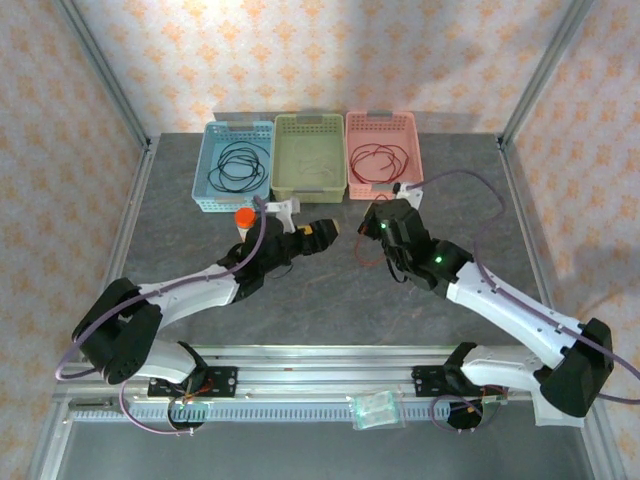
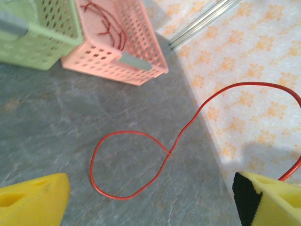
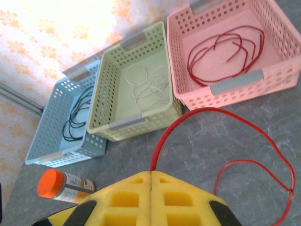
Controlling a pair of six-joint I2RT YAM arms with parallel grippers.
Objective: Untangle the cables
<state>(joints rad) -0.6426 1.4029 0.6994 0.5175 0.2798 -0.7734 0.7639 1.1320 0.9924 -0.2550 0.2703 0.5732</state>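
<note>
**Right pincer (image 3: 151, 175) grips a red cable (image 3: 207, 109) near the pink basket (image 3: 221, 96); left pincer (image 2: 150, 202) stands wide and empty.**

The right pincer's yellow pads are pressed together on the red cable, which rises from between them, arches over and drops to the grey tabletop (image 1: 330, 310). In the left wrist view the same cable (image 2: 168, 151) lies in one flat loop on the tabletop, on the near side of the pink basket (image 2: 122, 66). It crosses itself, then lifts off the tabletop. The left pincer (image 1: 325, 230) hovers to the left of the right pincer (image 1: 375, 226), touching nothing. Three baskets sit in a row at the far edge. The blue basket (image 1: 235, 128) on the left holds black cables (image 1: 238, 165), and the green basket (image 3: 127, 125) in the middle holds white cables (image 3: 146, 84). The pink one on the right holds more red cables (image 3: 197, 80). An orange-capped bottle (image 1: 244, 218) stands just near of the blue basket.
</note>
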